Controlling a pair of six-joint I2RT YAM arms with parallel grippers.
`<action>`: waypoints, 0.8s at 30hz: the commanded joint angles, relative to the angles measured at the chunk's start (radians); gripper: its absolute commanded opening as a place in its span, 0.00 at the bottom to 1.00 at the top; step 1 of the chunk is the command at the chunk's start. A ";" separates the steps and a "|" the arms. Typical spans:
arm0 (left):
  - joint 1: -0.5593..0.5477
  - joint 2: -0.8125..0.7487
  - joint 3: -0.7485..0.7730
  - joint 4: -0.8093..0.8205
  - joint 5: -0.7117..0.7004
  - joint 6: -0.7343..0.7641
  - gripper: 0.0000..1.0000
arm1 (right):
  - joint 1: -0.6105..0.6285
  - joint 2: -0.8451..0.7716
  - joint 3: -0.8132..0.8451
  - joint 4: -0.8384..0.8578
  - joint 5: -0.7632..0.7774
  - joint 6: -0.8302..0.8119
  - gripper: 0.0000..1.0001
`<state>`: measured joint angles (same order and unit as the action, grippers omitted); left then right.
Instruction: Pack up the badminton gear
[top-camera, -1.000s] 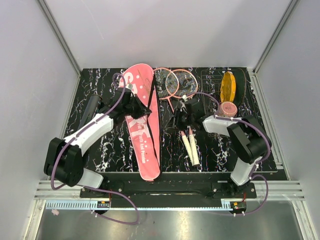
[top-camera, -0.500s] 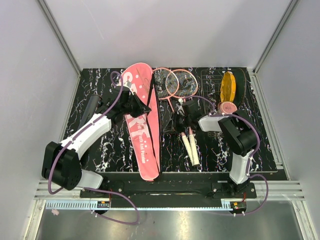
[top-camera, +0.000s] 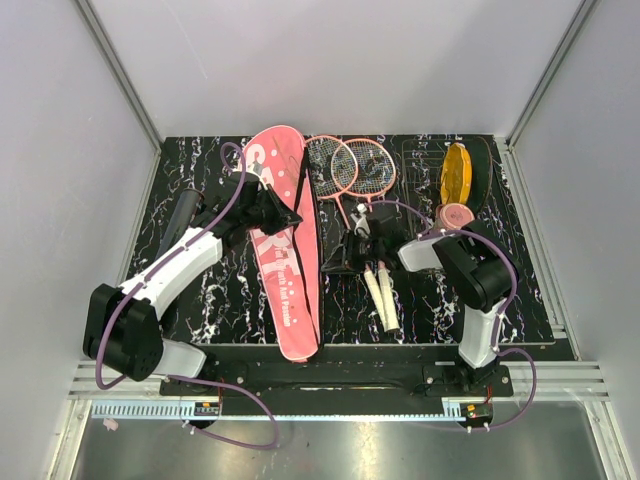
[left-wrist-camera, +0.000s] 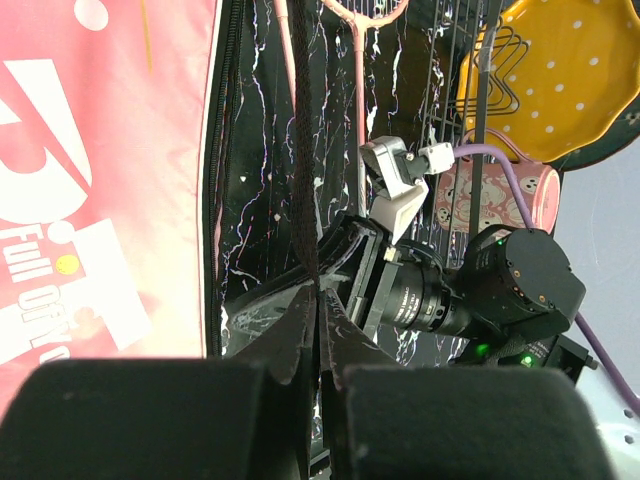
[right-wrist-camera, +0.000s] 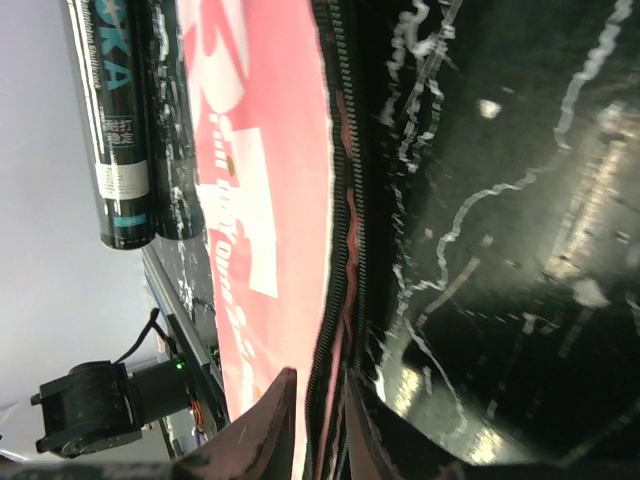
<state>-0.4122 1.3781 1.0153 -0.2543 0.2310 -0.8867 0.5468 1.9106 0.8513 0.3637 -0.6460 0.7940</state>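
Top external: long pink fabric cover lettered in white (top-camera: 290, 270), flat on the black marbled table (top-camera: 440, 310), left of centre, narrow end towards the arm bases. Probably light and limp, prone to sag and fold; best taken at the zip edge (right-wrist-camera: 338, 230) or black carry strap (left-wrist-camera: 298, 150), not the smooth face. Left gripper (top-camera: 280, 212) over the wide end, fingers pressed together on the strap. Right gripper (top-camera: 338, 262) at the cover's right side, tips almost closed, at the zip edge, not yet gripping it. Two pink-framed rackets (top-camera: 350, 168) just beyond.
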 joint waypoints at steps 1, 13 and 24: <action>-0.002 -0.031 0.045 0.010 0.011 -0.001 0.00 | 0.033 0.001 -0.009 0.136 -0.061 0.045 0.32; -0.002 -0.033 0.029 0.012 0.011 -0.003 0.00 | 0.064 0.012 0.000 0.039 0.012 -0.028 0.33; -0.004 -0.027 0.022 0.020 0.014 -0.006 0.00 | 0.105 0.034 0.011 0.053 -0.007 -0.012 0.34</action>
<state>-0.4126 1.3781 1.0153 -0.2543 0.2317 -0.8871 0.6426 1.9144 0.8467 0.3672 -0.6323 0.7677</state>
